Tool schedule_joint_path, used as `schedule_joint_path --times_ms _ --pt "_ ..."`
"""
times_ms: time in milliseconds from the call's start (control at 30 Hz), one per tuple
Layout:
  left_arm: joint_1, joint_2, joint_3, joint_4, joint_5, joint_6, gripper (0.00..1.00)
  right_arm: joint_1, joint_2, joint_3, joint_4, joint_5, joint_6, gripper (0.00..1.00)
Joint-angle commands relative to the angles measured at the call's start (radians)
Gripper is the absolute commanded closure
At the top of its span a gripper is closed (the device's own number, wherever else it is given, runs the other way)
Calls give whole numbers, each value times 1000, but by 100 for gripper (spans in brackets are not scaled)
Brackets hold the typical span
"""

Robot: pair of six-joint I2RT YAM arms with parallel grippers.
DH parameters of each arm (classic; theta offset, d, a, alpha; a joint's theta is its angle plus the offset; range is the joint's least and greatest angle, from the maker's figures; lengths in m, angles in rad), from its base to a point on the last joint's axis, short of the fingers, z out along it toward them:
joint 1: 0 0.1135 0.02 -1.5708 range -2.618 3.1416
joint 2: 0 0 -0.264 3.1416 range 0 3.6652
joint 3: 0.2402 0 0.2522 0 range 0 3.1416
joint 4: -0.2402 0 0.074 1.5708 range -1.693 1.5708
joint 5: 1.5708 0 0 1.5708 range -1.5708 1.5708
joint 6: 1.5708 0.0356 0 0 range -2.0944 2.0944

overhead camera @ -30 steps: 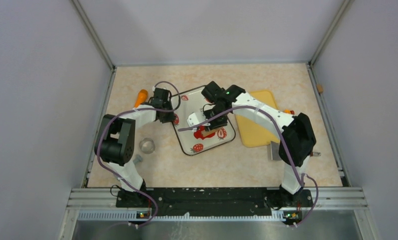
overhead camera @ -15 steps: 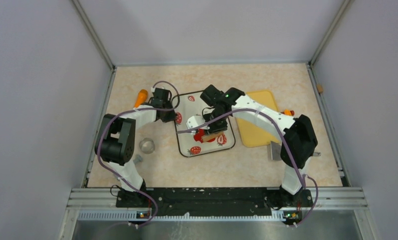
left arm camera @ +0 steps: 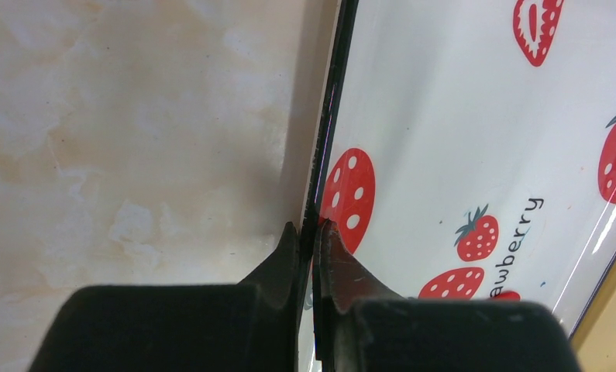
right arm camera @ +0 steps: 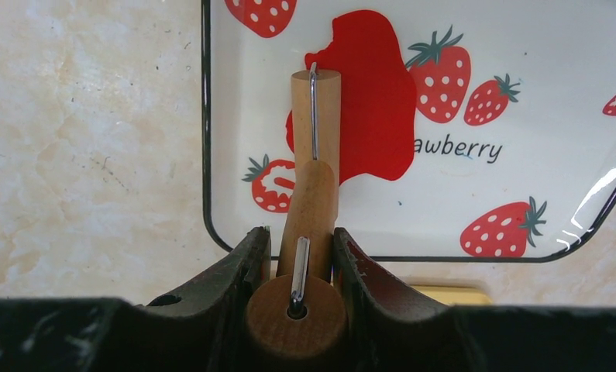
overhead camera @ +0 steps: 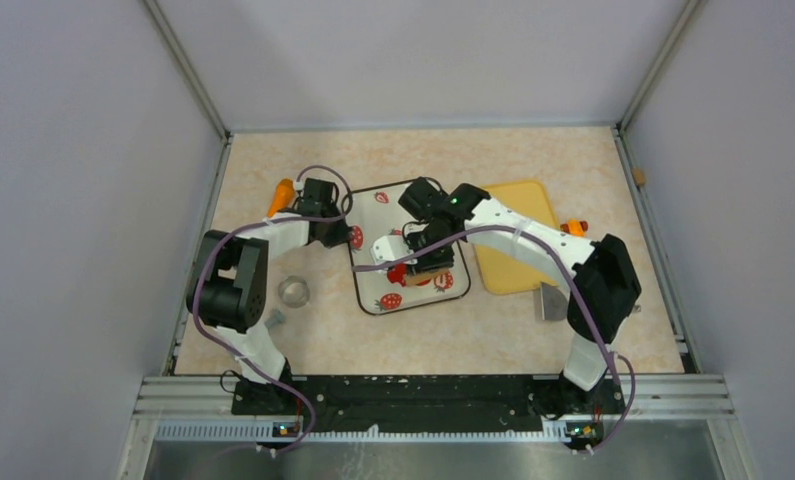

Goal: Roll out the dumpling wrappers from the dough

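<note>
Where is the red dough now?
In the right wrist view, the dough lies flattened on the strawberry tray, under the far end of the wooden roller.

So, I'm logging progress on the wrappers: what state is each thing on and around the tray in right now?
tray: rim pinched on its left side.
dough: flattened into an irregular blob on the tray, no neat disc cut.
roller: barrel over the dough's edge, handle gripped.
left pincer: shut on the tray rim.
right pincer: shut on the roller handle.

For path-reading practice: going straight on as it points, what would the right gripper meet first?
Probably the dough on the tray, just beyond the roller the right gripper holds; depth is unclear.
</note>
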Motion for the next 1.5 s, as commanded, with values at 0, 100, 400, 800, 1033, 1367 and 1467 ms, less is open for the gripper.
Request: schedule_joint_path --times_ms 0,100,400,800,1033,1367,1467 --pt "23 6 -45 -77 -99 -35 100 44 35 -93 -256 -135 104 100" --pt "23 7 -45 -75 -97 -32 100 50 24 -99 -257 -134 114 100" --pt "23 8 -49 -69 -87 -29 100 62 9 -114 -263 -137 124 100" --pt "23 -5 -59 -58 -55 -18 100 57 -34 -77 -213 -85 129 100" --pt "21 -48 -71 -14 67 75 100 -144 -86 237 -93 -266 383 100" --pt "22 -77 -116 31 85 110 100 -490 -64 35 180 -696 1034 100" --pt "22 -82 -122 36 79 118 100 -529 -11 -57 281 -812 1223 100"
